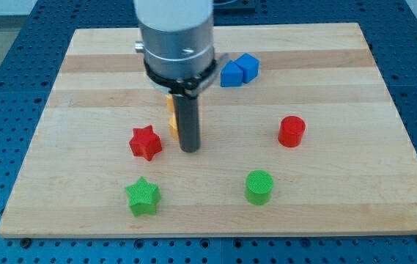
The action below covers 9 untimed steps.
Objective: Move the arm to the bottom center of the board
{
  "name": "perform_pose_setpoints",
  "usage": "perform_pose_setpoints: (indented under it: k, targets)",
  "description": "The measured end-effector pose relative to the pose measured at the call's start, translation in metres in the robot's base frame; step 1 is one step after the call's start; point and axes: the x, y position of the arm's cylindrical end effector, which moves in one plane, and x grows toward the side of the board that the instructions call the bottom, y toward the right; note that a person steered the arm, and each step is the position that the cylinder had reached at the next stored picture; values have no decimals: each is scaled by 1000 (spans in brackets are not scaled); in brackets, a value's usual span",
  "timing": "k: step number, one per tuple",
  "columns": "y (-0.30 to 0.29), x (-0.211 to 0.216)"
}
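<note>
My tip (pixel 189 149) rests on the wooden board (pixel 83 73) near its middle, a little left of centre. A red star block (pixel 145 142) lies just to the tip's left. A yellow-orange block (pixel 172 117) is partly hidden behind the rod, just up and left of the tip. A green star block (pixel 143 196) lies below and left of the tip. A green cylinder (pixel 259 186) lies below and right. A red cylinder (pixel 292 131) is to the right. A blue block (pixel 239 70) sits near the view's top.
The arm's grey body (pixel 175 37) covers the upper middle of the board. A blue perforated table (pixel 3 88) surrounds the board on all sides.
</note>
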Motion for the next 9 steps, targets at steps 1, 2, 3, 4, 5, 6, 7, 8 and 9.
perform_pose_setpoints:
  k: [1, 2, 3, 4, 5, 6, 7, 8, 9]
  targets:
    - [-8, -7]
    - [-8, -49]
    - [-8, -66]
    - [-5, -54]
    - [-2, -6]
    - [-3, 26]
    - [-3, 26]
    - [15, 83]
    - [19, 136]
